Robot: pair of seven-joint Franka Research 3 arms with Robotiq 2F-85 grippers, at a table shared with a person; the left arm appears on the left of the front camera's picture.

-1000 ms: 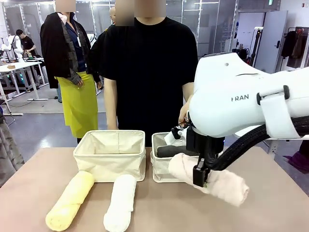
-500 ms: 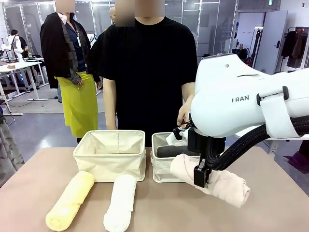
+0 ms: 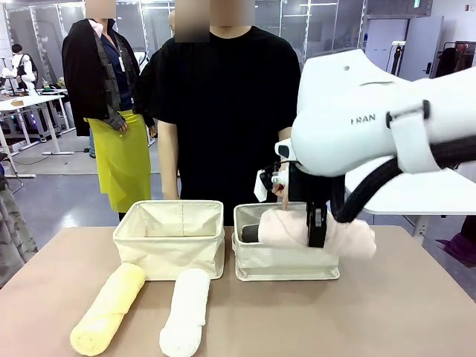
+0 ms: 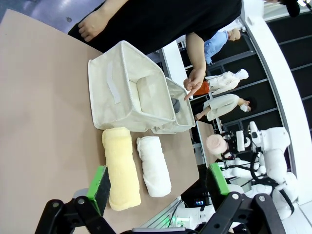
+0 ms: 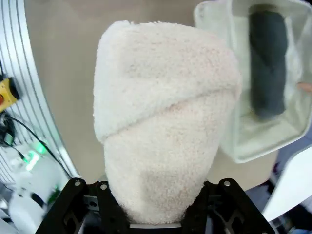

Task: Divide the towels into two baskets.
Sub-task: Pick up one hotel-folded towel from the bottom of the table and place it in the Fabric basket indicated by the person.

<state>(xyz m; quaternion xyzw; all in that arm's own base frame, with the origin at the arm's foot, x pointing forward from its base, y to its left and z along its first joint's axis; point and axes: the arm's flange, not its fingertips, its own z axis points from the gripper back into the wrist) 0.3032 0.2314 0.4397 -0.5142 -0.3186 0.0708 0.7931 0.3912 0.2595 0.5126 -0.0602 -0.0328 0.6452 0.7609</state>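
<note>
My right gripper (image 3: 316, 225) is clamped across the middle of the pinkish-beige towel (image 3: 351, 238). It holds the roll clear of the table (image 3: 401, 312), about level with the rim of the right basket (image 3: 286, 265). One end of the roll juts past that basket's right side. Looking down my right wrist, the roll bulges up between my fingers and hides them, with the basket just beside it. I cannot tell whether any of the roll is over the opening. The dark grey towel (image 5: 267, 58) lies inside that basket along one wall. The person's hand (image 3: 282, 192) hangs at the basket's far edge, one finger pointing down into it. The left basket (image 3: 169, 249) stands right beside the other with nothing visible in it. In front of it the yellow towel (image 3: 109, 307) and the white towel (image 3: 186, 312) lie near each other on the table. My left gripper (image 4: 157, 170) hangs off to the side of those two rolls with its green pads spread wide and nothing between them.
</note>
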